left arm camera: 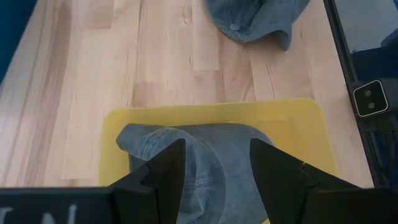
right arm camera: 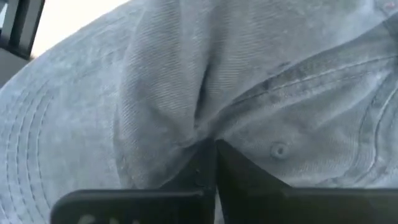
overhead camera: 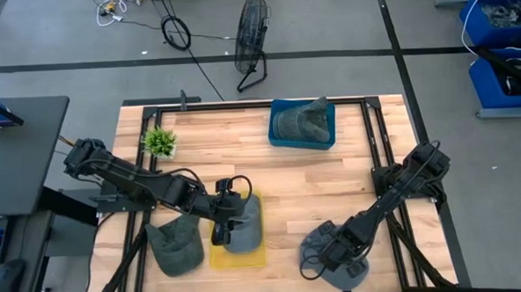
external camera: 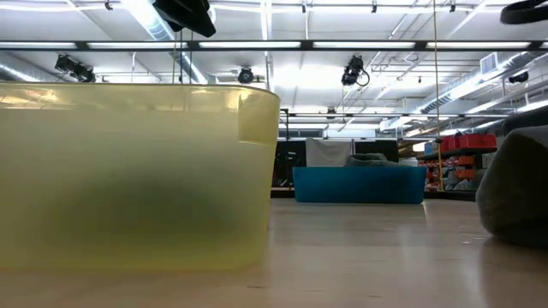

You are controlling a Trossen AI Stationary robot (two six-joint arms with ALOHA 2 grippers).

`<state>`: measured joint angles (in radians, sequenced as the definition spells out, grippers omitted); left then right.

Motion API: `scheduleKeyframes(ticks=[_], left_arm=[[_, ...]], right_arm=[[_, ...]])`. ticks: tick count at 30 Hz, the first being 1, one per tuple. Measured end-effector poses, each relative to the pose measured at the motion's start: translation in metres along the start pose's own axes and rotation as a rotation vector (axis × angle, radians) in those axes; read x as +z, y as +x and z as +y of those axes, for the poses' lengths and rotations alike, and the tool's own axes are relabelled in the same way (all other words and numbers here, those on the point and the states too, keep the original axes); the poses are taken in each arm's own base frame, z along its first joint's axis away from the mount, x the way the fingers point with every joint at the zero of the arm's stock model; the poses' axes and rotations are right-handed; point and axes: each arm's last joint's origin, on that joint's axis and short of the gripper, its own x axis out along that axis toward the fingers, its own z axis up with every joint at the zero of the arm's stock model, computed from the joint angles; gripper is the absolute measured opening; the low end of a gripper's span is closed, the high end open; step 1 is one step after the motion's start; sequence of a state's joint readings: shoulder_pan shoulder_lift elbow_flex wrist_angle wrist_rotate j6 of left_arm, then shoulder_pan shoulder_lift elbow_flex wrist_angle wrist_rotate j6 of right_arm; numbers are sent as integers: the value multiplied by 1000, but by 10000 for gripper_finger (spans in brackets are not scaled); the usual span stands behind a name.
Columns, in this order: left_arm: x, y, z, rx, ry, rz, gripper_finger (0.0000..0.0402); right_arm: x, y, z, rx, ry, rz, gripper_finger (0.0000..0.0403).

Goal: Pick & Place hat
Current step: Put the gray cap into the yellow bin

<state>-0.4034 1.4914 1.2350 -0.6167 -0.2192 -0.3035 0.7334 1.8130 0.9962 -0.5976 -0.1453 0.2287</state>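
A blue denim hat (overhead camera: 247,233) (left arm camera: 155,140) lies inside the yellow tray (overhead camera: 239,256) (left arm camera: 298,118) near the table's near edge. My left gripper (overhead camera: 225,220) (left arm camera: 214,152) is open right over it, one finger on each side of the crown. Whether it touches the cloth does not show. To the right, a grey hat (overhead camera: 356,270) (right arm camera: 74,124) (external camera: 518,188) rests on the table. My right gripper (overhead camera: 333,248) (right arm camera: 211,152) is shut on it. My right gripper pinches a raised fold of the grey hat's crown (right arm camera: 186,106) between its two fingers, close to the stitched brim (right arm camera: 43,149). It comes from above, slanting down. The hat's underside still rests on the table.
A dark green hat (overhead camera: 175,246) lies left of the yellow tray. A blue bin (overhead camera: 302,125) (external camera: 360,184) at the far edge holds another hat. A small green plant (overhead camera: 160,142) stands at the far left. Bare wood lies in the table's middle.
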Motion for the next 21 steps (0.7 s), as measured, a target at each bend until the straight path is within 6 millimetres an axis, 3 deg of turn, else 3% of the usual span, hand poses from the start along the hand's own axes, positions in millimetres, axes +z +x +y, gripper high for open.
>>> scheduleKeyframes(ticks=[4,13,21], left_arm=[[0,0,0,0,0,0,183],[0,0,0,-2,0,-4,183],[1,0,0,-3,-2,-9,183]], right_arm=[[-4,-18,-2,-9,-7,-32,4],[-12,-79,-11,-156,61,-240,2],[-11,-87,-11,-156,35,-293,1]])
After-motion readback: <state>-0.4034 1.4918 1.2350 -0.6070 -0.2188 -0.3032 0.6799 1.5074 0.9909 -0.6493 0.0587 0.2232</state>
